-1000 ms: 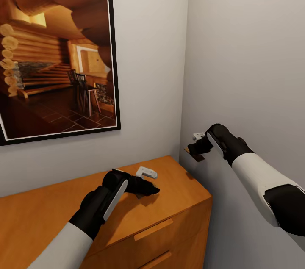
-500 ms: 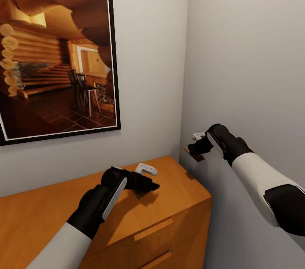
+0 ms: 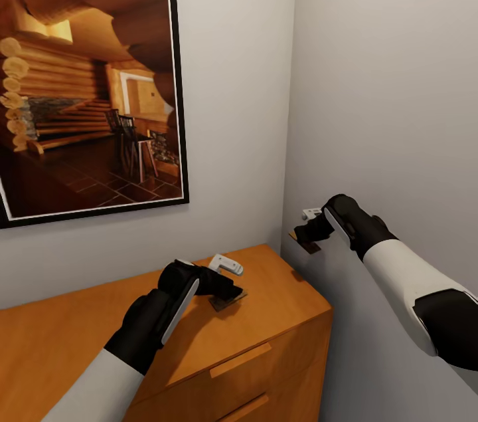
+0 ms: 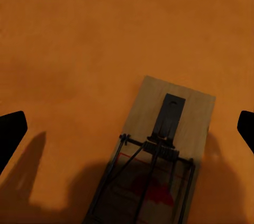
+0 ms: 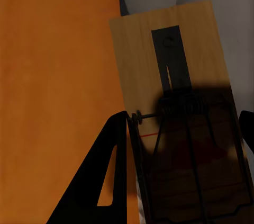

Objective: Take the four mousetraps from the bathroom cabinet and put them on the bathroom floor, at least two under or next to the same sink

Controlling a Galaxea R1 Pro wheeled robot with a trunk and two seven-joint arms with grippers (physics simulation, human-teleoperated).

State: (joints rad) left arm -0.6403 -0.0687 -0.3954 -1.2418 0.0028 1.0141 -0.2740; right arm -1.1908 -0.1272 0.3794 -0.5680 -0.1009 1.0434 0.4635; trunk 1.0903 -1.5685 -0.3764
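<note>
Two mousetraps visible. One mousetrap [image 3: 228, 299] sits at the left gripper [image 3: 222, 289], over the cabinet [image 3: 279, 289] top near its right end, base tilted and partly lifted; white-grey piece [image 3: 226, 265] sticks up behind the gripper. Left wrist view adds what head view lacks: wooden base [image 4: 159, 150] w/ black wire spring over orange wood, fingertips [image 4: 10, 134] wide apart either side of it, so contact can't be told. Second mousetrap [image 3: 307, 241] is in the right gripper [image 3: 309, 230], held in air off the cabinet's right end, by the side wall [image 3: 385, 76]. Right wrist view shows its base [image 5: 174, 75] close up, a finger [image 5: 100, 176] against its edge, cabinet top beside. Framed picture [image 3: 86, 83] hangs on the wall above the cabinet.
</note>
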